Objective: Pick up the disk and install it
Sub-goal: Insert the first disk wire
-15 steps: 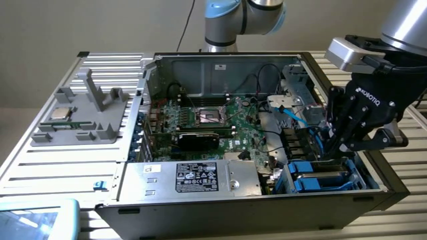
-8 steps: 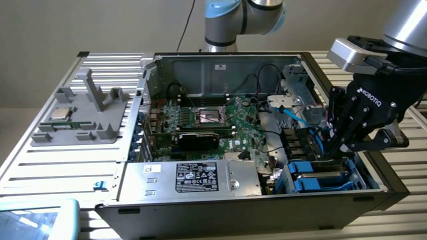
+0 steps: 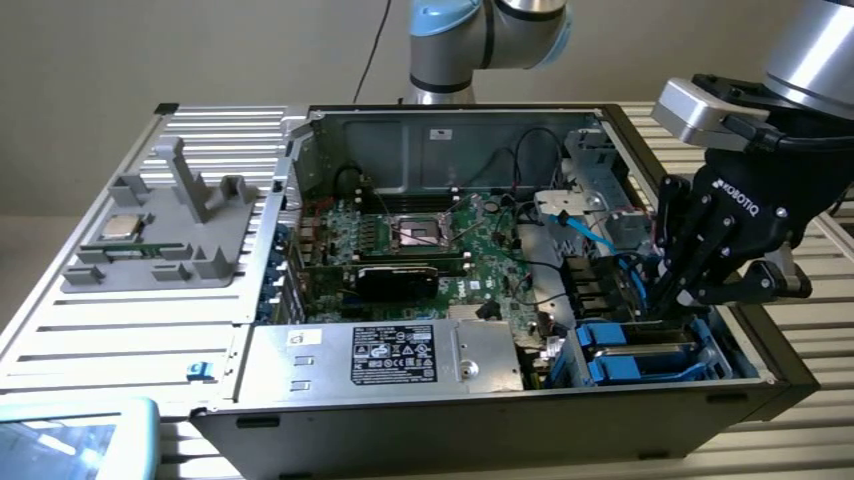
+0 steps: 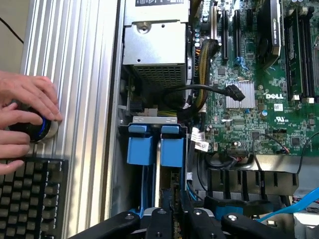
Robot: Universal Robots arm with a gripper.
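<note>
On a ribbed metal worktop (image 3: 120, 330), an open computer case (image 3: 441, 130) lies on its side under a robot arm (image 3: 454, 40).

Toward the worktop's edge on the exterior view's left stands a grey plastic fixture (image 3: 167, 235). It carries a small square silver chip (image 3: 123, 226) and, just beside it, a green memory stick (image 3: 127, 249).

The case fills the middle of the worktop. The green motherboard (image 3: 427, 235) is exposed on its floor, and a silver power-supply box (image 3: 387, 355) with a black label sits along the near wall.

Further toward the exterior view's right, a light blue cable (image 3: 594, 235) runs down past the metal drive cage. The disk (image 3: 617, 368), in its bright blue carrier, sits low in the drive bay at the case's near corner on that side.

The black tool (image 3: 671, 305) reaches straight down into that bay. Its fingers are drawn narrow and its tips are at the carrier's upper edge. Whether they pinch the blue frame or merely press against it cannot be told.

The wrist view looks past the tool (image 4: 175, 211) along the bay to the blue carrier tabs, the power-supply box and the motherboard beyond. Outside the case wall, a person's hands (image 4: 25, 114) rest on a black knob with a blue ring (image 4: 34, 128), just beside a black keyboard (image 4: 30, 199) on the worktop.
</note>
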